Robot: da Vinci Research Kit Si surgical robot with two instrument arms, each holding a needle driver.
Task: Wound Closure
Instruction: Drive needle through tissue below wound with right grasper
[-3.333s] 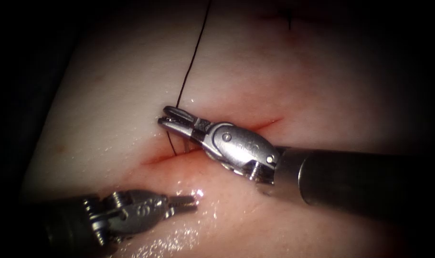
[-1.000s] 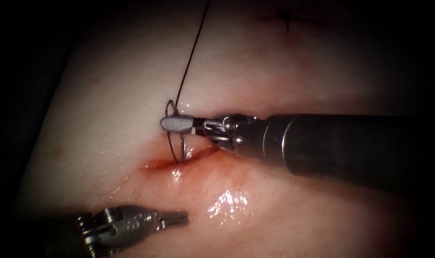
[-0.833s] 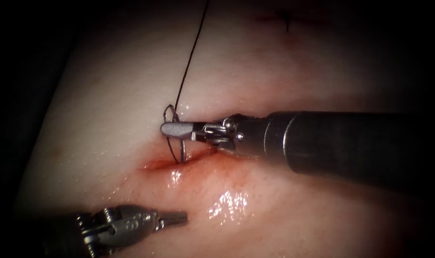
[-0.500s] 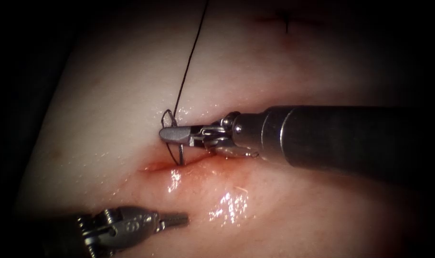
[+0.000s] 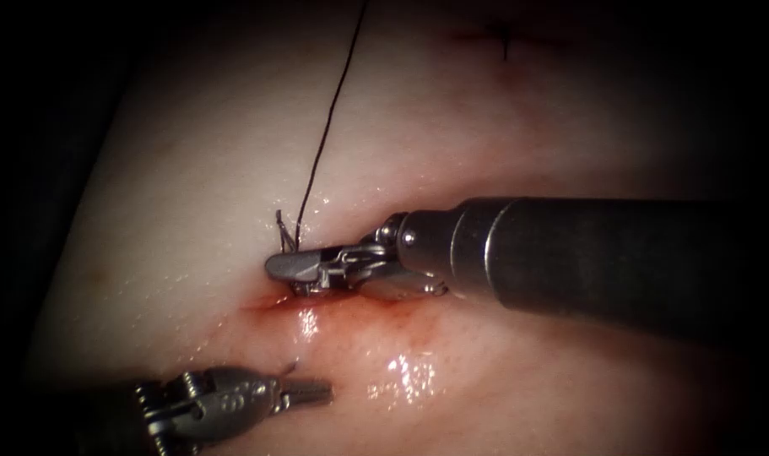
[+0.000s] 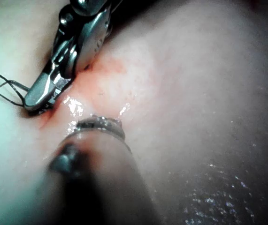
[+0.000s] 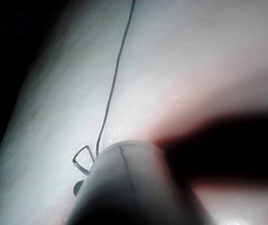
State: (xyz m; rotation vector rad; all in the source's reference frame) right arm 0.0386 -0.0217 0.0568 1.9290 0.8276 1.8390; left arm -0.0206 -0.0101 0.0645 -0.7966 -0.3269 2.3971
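My right tool (image 5: 276,266) lies across the left end of the cut (image 5: 262,304), jaws shut at a loop of black thread. A small loop of the thread stands above the jaws. The black thread (image 5: 325,127) runs up from that loop and out of view. The left wrist view shows the same jaws (image 6: 37,96) with the thread loop (image 6: 9,91) beside them. My left tool (image 5: 323,390) rests below the cut, jaws shut on nothing. A thin metal sliver (image 5: 288,369) shows just above it.
Red fluid (image 5: 359,321) wets the tissue along and below the cut, with bright glints. An earlier stitch (image 5: 504,42) sits far up on the right. The right tool's thick shaft (image 5: 612,257) covers the cut's right part. The tissue falls into darkness at the left.
My right tool rolled its wrist and sank toward the cut, carrying the thread down with it; the loop still shows beside the jaws. The left tool has stayed put.
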